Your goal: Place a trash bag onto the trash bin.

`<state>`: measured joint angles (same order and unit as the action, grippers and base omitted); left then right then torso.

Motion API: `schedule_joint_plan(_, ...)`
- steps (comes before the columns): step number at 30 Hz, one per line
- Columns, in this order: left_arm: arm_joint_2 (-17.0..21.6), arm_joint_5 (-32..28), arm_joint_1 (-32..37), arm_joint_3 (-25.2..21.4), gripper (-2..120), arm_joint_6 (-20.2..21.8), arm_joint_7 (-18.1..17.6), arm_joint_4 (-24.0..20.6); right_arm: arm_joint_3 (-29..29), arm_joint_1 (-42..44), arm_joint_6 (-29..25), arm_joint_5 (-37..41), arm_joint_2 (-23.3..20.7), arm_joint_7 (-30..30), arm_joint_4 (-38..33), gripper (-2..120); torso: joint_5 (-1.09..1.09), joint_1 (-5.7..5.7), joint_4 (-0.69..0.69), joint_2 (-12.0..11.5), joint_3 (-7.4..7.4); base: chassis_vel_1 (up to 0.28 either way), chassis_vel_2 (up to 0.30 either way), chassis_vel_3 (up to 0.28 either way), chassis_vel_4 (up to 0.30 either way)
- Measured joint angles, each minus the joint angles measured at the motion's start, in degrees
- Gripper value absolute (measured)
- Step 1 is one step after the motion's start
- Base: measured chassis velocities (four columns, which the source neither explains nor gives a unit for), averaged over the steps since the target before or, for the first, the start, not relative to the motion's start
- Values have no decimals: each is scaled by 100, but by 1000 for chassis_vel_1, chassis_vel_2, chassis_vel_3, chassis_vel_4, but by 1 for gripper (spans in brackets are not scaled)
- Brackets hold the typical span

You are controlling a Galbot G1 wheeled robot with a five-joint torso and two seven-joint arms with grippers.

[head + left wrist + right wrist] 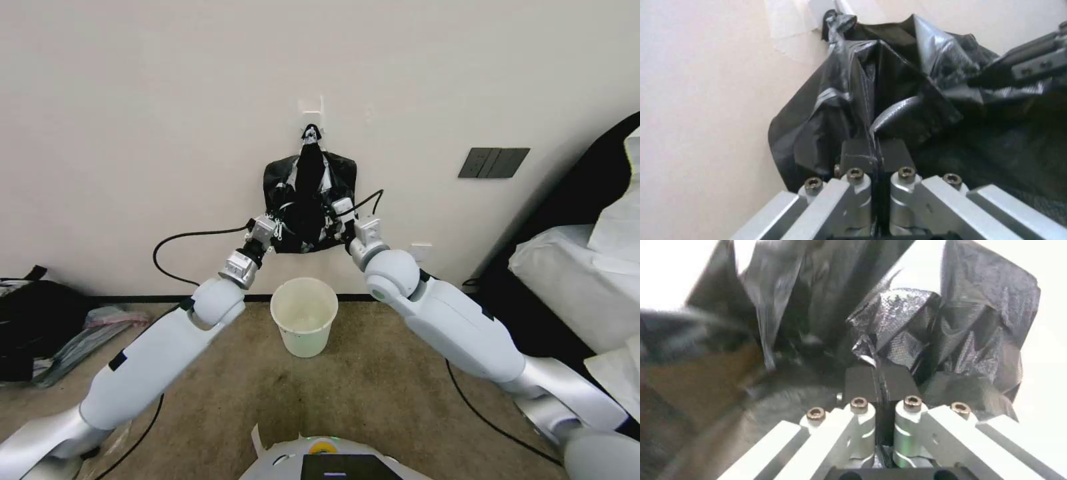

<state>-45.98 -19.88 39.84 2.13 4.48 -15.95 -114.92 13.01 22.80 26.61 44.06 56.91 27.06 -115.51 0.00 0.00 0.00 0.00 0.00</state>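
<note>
Trash bag point(308, 200) film hangs at the centre of the head view, against the wall point(133, 120), above the trash bin point(304, 324) on the carpet point(373, 393). The left gripper point(874, 156) and right gripper point(881, 382) each pinch a black fold tight, probably of that one bag.

Even, soft indoor light; wide-angle bowing at edges; blurred wrist close-ups.
</note>
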Motion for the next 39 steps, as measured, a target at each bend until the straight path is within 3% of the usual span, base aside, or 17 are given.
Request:
schedule_joint_plan(7, 131, -265, 800, -567, 0, -35, -62, -635, -1155, 1378, -958, 792, -3, -42, -856, 0, 1, 0, -1, 0, -1, 0, 0, 0, 0)
schedule_joint_plan(11, 137, -261, 1333, -881, 0, -126, -67, -955, -1471, 2106, -1153, 865, -32, -193, -1271, 0, 1, -1, -1, 0, -1, 0, 0, 0, 0)
schedule_joint_plan(21, -72, -55, 2463, -1385, 0, -247, -86, -1430, -1611, 2833, -1318, 785, 253, -267, -1646, 0, 0, -1, 1, 0, -1, 0, 0, 0, 0)
schedule_joint_plan(29, -149, 48, 2436, -1528, 0, -390, -79, -1248, -1508, 2726, -1501, 756, 521, -321, -1375, 0, -1, -1, 0, 0, -1, 0, 0, 0, 0)
schedule_joint_plan(39, -421, 116, 1606, -1254, 0, -545, -80, -432, -1132, 2392, -1809, 461, 1348, -510, -589, 0, -1, 0, 0, 0, 0, 0, 0, 0, 0)
